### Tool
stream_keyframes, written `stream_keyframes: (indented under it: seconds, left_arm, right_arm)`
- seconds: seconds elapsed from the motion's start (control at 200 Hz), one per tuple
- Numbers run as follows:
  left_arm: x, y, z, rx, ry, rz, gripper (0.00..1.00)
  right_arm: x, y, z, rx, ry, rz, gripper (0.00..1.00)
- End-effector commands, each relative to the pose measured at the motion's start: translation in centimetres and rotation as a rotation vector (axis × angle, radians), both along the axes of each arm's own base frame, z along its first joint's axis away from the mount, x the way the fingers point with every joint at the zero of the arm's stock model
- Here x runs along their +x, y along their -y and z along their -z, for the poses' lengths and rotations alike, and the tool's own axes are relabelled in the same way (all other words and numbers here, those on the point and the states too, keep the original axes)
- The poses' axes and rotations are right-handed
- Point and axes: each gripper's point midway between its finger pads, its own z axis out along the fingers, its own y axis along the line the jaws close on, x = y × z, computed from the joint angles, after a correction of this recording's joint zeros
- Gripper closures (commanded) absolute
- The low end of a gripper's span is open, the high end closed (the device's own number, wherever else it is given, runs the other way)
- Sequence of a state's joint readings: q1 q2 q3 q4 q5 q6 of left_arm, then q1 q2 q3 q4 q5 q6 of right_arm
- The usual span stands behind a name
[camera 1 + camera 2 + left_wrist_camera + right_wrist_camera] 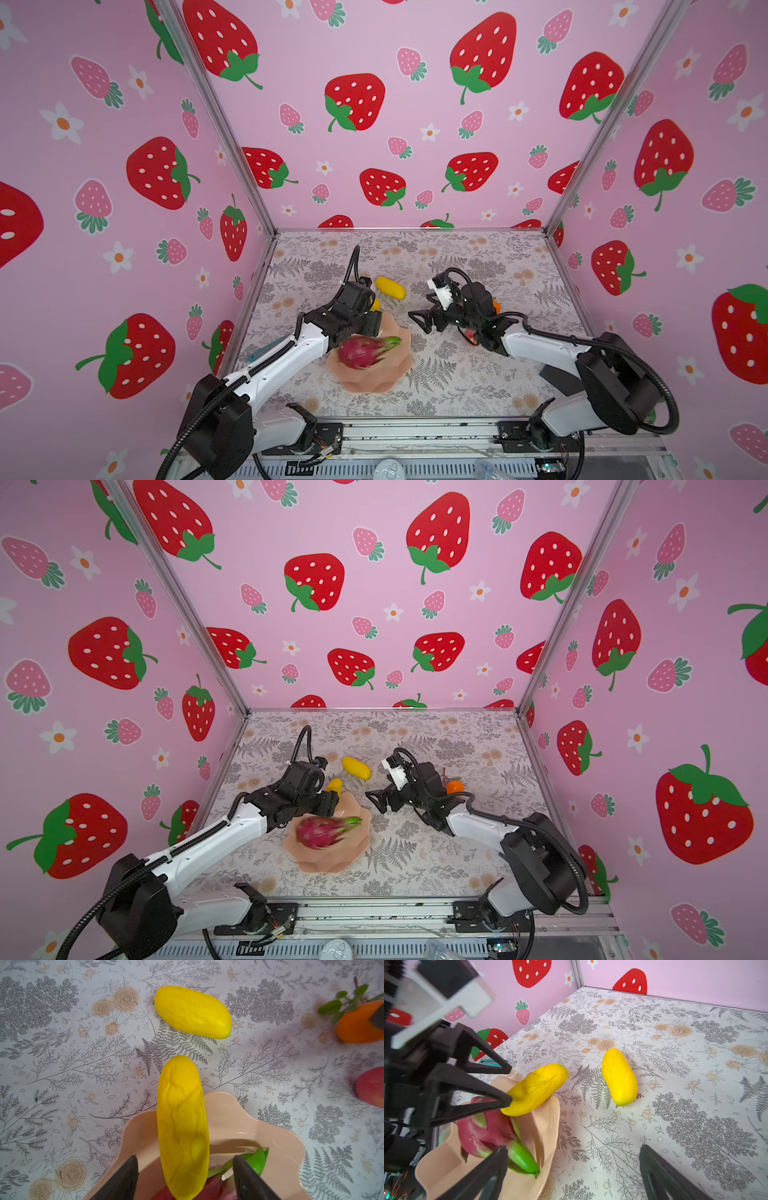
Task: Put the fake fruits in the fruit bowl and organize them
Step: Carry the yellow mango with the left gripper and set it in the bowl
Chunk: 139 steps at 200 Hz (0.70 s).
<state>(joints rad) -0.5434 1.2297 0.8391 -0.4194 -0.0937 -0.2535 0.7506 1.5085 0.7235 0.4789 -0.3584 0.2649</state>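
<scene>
Your left gripper (pixel 185 1157), jaws apart, straddles one yellow fruit (pixel 182 1126) across the bowl (pixel 239 1118) rim; second yellow fruit (pixel 193 1013) beyond. Bowl holds one dragon fruit (pixel 363 352); right gripper (pixel 573 1147) apart.

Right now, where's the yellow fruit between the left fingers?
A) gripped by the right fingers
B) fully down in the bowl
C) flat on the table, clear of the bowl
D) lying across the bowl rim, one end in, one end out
D: in the left wrist view the yellow fruit lies over the bowl rim, far end above the table, near end by the dragon fruit. The left fingers stand clear on both sides.
</scene>
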Motion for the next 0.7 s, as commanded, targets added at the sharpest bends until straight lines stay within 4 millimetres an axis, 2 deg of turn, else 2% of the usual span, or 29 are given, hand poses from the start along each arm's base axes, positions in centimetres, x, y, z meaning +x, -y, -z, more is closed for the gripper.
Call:
stream_keyframes:
  seconds: [0.0,0.14,0.22,0.325,0.51,0.605,0.69]
  left_arm:
    - [0.2,-0.2,0.7,0.001,0.007,-0.008,0.25]
    - [0.1,0.2,2.8,0.009,-0.068,0.008,0.31]
    - [0.3,0.7,2.9,-0.014,-0.058,0.023,0.32]
    - [0.8,0.4,2.9,0.013,-0.047,0.010,0.32]
    - [1.1,-0.1,4.3,0.076,-0.086,0.002,0.33]
    - [1.4,-0.2,5.0,0.101,-0.092,0.005,0.41]
    - [1.7,-0.1,4.7,0.104,-0.084,0.005,0.51]
  right_arm:
    - [1.8,-0.7,-0.4,-0.013,0.002,0.037,0.01]
    - [2.6,-1.2,-0.9,-0.009,0.012,0.033,0.01]
    - [2.5,-1.0,-0.6,-0.014,0.009,0.037,0.01]
    - [2.4,-0.6,0.1,-0.023,-0.006,0.043,0.01]
    - [2.2,-0.2,0.2,-0.016,-0.006,0.052,0.01]
    - [2.2,-0.1,0.1,-0.017,-0.003,0.051,0.01]
    - [2.2,0.0,0.0,-0.017,0.002,0.052,0.01]
